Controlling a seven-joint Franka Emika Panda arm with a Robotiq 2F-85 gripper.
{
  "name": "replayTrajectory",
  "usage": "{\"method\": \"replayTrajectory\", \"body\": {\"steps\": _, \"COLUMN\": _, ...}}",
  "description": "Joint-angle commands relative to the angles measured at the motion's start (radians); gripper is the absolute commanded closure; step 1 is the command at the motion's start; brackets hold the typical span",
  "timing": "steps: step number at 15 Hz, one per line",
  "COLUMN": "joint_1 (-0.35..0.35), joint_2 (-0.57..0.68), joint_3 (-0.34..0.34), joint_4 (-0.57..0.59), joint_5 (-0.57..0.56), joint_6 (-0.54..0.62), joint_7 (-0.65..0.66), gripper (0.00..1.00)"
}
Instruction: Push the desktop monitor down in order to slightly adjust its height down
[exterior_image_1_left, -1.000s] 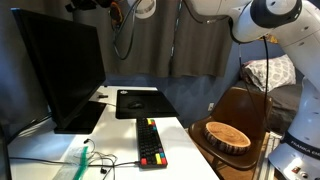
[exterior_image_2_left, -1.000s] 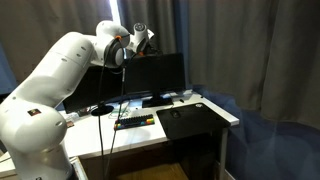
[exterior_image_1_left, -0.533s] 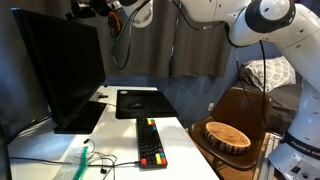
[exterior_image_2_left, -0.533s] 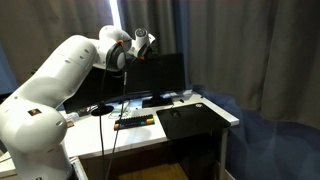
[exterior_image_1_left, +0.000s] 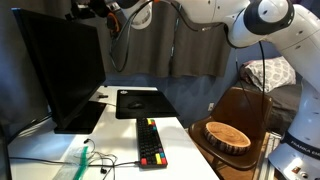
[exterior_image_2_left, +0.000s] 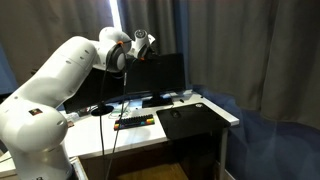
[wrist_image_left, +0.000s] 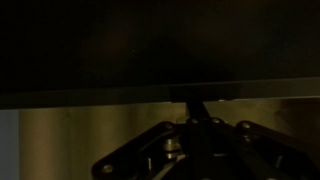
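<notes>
The desktop monitor (exterior_image_1_left: 60, 75) is a large black blank screen on a black stand at the back of the white desk; it also shows in the other exterior view (exterior_image_2_left: 160, 75). My gripper (exterior_image_1_left: 95, 9) sits at the monitor's top edge near a corner, also seen from the other side (exterior_image_2_left: 147, 46). In the wrist view the monitor (wrist_image_left: 150, 45) fills the dark upper half, and my gripper (wrist_image_left: 200, 108) looks shut, its joined fingertips against the monitor's edge. It holds nothing.
A black mouse pad (exterior_image_1_left: 137, 102) and a black keyboard with coloured keys (exterior_image_1_left: 150, 143) lie on the desk in front of the monitor. A round wood slice rests on a brown seat beside the desk. Grey curtains hang behind. Cables hang from the arm.
My gripper has come down a little onto the monitor's top edge. The monitor's height looks about the same.
</notes>
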Motion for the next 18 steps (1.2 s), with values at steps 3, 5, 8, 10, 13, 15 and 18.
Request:
{"method": "replayTrajectory", "body": {"steps": 3, "joint_1": 0.015, "joint_2": 0.004, "joint_3": -0.058, "joint_4": -0.010, "joint_5": -0.012, "joint_6": -0.031, "joint_7": 0.055, "gripper": 1.00}}
{"method": "replayTrajectory", "body": {"steps": 5, "joint_1": 0.014, "joint_2": 0.005, "joint_3": -0.059, "joint_4": -0.015, "joint_5": -0.008, "joint_6": -0.035, "joint_7": 0.063, "gripper": 1.00}}
{"method": "replayTrajectory", "body": {"steps": 8, "joint_1": 0.014, "joint_2": 0.007, "joint_3": -0.065, "joint_4": -0.024, "joint_5": -0.009, "joint_6": -0.046, "joint_7": 0.075, "gripper": 1.00}}
{"method": "replayTrajectory", "body": {"steps": 10, "joint_1": 0.012, "joint_2": 0.009, "joint_3": -0.065, "joint_4": -0.027, "joint_5": -0.008, "joint_6": -0.048, "joint_7": 0.079, "gripper": 1.00}}
{"method": "replayTrajectory", "body": {"steps": 13, "joint_1": 0.007, "joint_2": 0.008, "joint_3": -0.065, "joint_4": -0.042, "joint_5": -0.004, "joint_6": -0.046, "joint_7": 0.092, "gripper": 1.00}}
{"method": "replayTrajectory", "body": {"steps": 15, "joint_1": 0.004, "joint_2": 0.007, "joint_3": -0.063, "joint_4": -0.050, "joint_5": -0.003, "joint_6": -0.045, "joint_7": 0.098, "gripper": 1.00}}
{"method": "replayTrajectory", "body": {"steps": 18, "joint_1": 0.012, "joint_2": -0.004, "joint_3": -0.025, "joint_4": 0.002, "joint_5": 0.000, "joint_6": 0.000, "joint_7": 0.076, "gripper": 0.99}}
